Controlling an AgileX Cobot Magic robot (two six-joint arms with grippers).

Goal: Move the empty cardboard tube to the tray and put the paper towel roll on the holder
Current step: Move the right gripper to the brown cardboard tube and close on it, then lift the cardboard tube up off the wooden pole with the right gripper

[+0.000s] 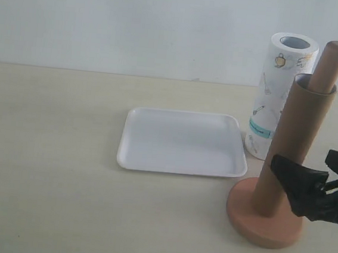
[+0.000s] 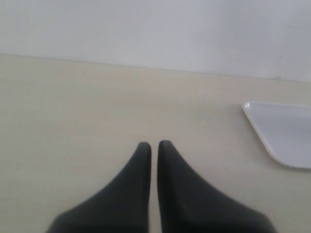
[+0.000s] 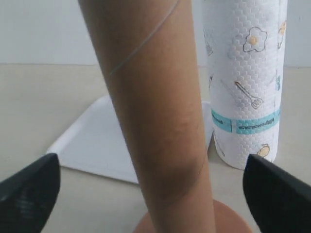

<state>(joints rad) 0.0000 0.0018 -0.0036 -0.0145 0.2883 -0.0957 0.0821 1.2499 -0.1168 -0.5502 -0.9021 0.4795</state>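
One empty cardboard tube [image 1: 293, 144] is sleeved on the one holder [image 1: 264, 226], right of one tray [image 1: 179, 170]. One paper towel roll [image 1: 276, 101] stands just beyond. The right hand [image 1: 301, 157] is spread wide around the tube, apparently without contact. The left hand [image 2: 154, 145] is closed to a thin slit, empty.

holder post [image 1: 330, 65] mostly inside tube [image 1: 294, 141]

No legible word, brand or number is found. A line of small dark print is carried on the teal band [image 3: 245, 124] of the paper towel roll [image 3: 245, 73]; it is too blurred to be read.
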